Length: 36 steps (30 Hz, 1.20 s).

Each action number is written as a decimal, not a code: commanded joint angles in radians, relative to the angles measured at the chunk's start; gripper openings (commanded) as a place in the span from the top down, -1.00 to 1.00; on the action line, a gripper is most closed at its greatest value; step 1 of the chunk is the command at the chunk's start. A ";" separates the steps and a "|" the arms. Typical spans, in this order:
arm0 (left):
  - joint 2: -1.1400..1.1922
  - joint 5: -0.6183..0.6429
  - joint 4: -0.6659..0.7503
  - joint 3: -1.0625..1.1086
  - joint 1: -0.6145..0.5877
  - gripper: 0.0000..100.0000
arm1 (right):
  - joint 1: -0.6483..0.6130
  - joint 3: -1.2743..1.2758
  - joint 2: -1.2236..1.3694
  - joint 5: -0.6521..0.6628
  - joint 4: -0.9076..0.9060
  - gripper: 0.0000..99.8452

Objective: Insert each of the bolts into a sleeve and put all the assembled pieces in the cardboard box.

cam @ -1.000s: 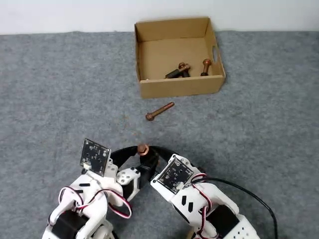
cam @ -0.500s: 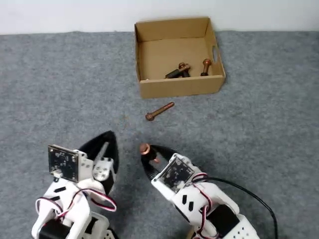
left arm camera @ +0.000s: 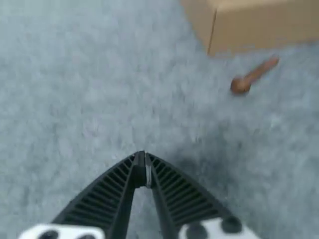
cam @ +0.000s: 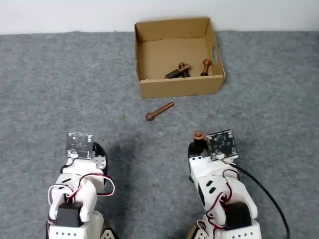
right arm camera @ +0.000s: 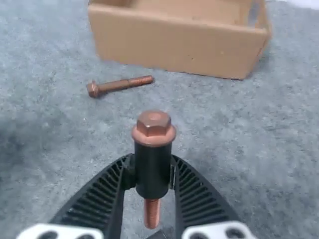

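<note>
Grey carpet (cam: 55, 79) covers the table up to a white wall (cam: 60, 15) at the far edge. The cardboard box (cam: 182, 86) sits at the far side, open at the top. Near the front, the right claw (right arm camera: 152, 167) is clamped around the black sleeve of an assembled piece (right arm camera: 153, 144), which stands upright with its copper bolt head on top and the thread poking out below. The left claw (left arm camera: 141, 167) is closed tight with nothing in it, low over bare carpet. Three finished pieces (cam: 178, 71) already lie in the box. A loose bolt (cam: 159, 110) lies on the carpet just in front of the box.

The step in hand looks like delivery. The right arm needs to carry its piece over the front wall and let go inside, and the loose bolt has yet to get a sleeve.
</note>
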<state>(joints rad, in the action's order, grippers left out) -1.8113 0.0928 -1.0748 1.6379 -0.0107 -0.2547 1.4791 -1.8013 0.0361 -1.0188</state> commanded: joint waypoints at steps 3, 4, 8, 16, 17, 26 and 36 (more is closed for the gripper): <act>-0.005 0.005 0.011 0.045 0.002 0.99 | 0.015 -0.167 -0.002 -0.014 -0.091 0.98; -0.005 0.012 0.005 0.045 -0.002 0.99 | 0.016 -0.183 0.007 -0.014 -0.097 0.98; -0.005 0.051 -0.037 0.045 -0.002 0.99 | 0.015 -0.272 0.130 -0.028 -0.088 0.98; -0.003 0.164 -0.060 0.045 -0.006 0.99 | 0.018 -0.620 0.684 -0.222 0.035 0.98; -0.002 0.164 -0.060 0.045 -0.006 0.99 | 0.018 -0.661 0.750 -0.226 0.065 0.98; -0.002 0.110 -0.060 0.045 -0.006 0.99 | 0.021 -0.979 1.314 -0.222 0.452 0.98; -0.002 0.114 -0.061 0.045 -0.006 0.99 | 0.110 -1.407 1.867 -0.222 0.671 0.98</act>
<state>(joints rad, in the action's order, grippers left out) -1.8098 0.2171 -1.1270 1.6886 -0.0092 -0.1703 0.2424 -0.0384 -0.1757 -0.4051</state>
